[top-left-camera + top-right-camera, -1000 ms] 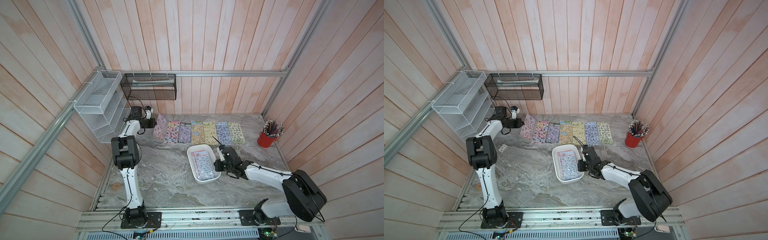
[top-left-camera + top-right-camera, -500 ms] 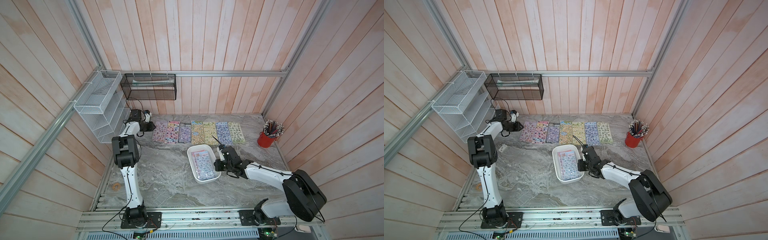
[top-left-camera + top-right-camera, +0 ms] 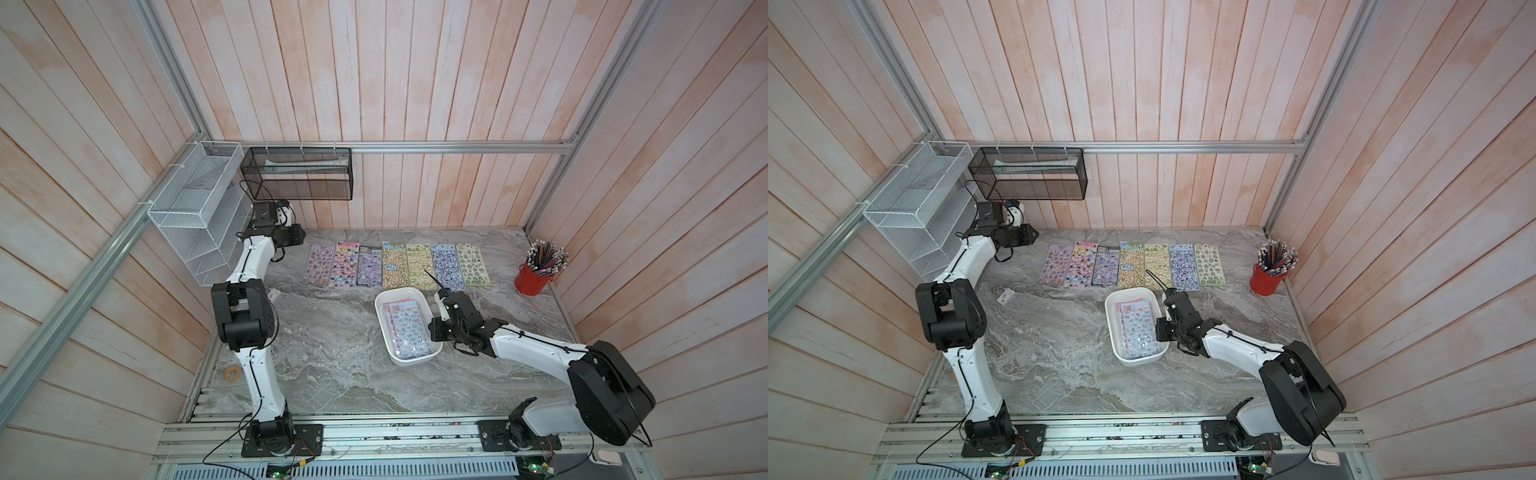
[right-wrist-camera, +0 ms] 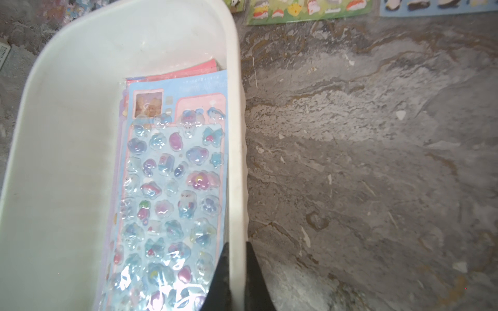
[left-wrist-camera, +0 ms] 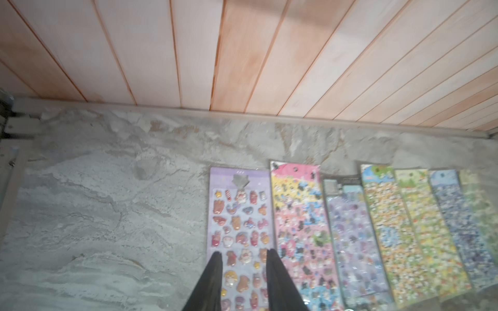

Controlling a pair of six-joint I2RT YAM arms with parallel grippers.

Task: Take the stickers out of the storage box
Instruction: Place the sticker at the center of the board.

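In both top views a white wire-mesh rack (image 3: 195, 216) fills the upper left, with a black mesh basket (image 3: 297, 174) hung on the plank wall just right of it. Below them the left arm (image 3: 249, 266) reaches along the left edge of the grey, marble-veined counter (image 3: 324, 357). A small white item (image 3: 274, 295) beside the arm is too small to make out.

The left jaws are parted a little and grip nothing. In the left wrist view their black fingers (image 5: 213, 282) hang over one end of a purple sheet (image 5: 238, 212) of puffy, glossy figures, which lies flat. It is the leftmost of seven stickers (image 3: 395, 266) laid side by side across the upper middle, long thin rectangles in shiny sleeves. The farthest ones blur in the wrist view.

Below the row, mid-frame, sits the box (image 3: 381, 324), smooth white plastic with rounded corners, holding a stack of more sheets. Its top sheet (image 4: 175, 175) is pale blue with bubble-like figures. Pink edges show beneath, but I cannot tell how many lie under it.

The right jaws are closed on the box's right wall, one finger inside and one outside. At the right edge stands a round red cup (image 3: 534, 278) of pencils.
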